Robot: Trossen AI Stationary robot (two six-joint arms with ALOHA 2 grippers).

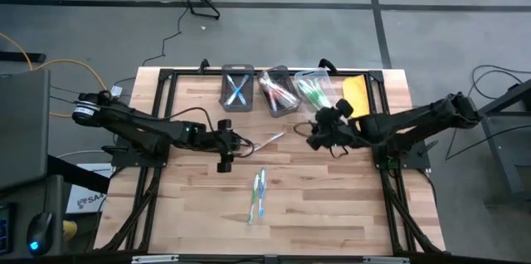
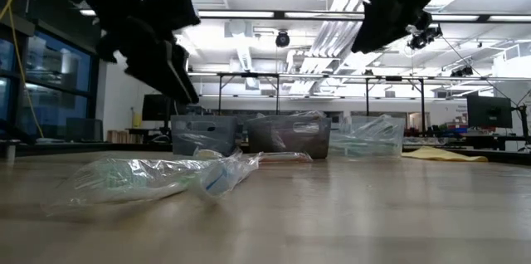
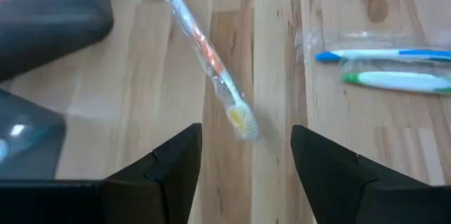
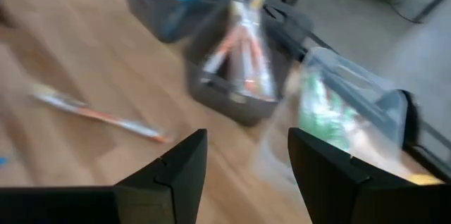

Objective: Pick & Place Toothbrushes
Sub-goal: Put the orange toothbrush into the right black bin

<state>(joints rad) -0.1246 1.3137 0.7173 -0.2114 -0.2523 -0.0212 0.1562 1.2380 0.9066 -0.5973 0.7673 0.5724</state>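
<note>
Seen from above, the left gripper (image 1: pixel 226 144) hangs open and empty just beside the orange brush (image 1: pixel 270 140), which lies on the table (image 1: pixel 191 214) with its long axis running diagonally away from that pincer toward the middle bin (image 1: pixel 279 90); the left arm looks the nearer of the two, so the pick likely falls to it. The right gripper (image 1: pixel 319 131) hovers on the brush's far side, below the clear bin (image 1: pixel 315 88), its fingers apart with nothing between them. Two more brushes, blue (image 1: pixel 262 191) and green (image 1: pixel 255 198), lie together nearer the table's front edge, well apart from the bins. The left bin (image 1: pixel 238 88) holds blue brushes, the middle bin orange-red ones, the clear bin green ones. At table height, wrapped brushes lie in the foreground and the three bins stand in a row behind. The left wrist view shows the orange brush between that arm's spread fingers, bristle end nearest, the blue and green pair off to one side. The right wrist view shows spread fingers facing the three filled bins.
</note>
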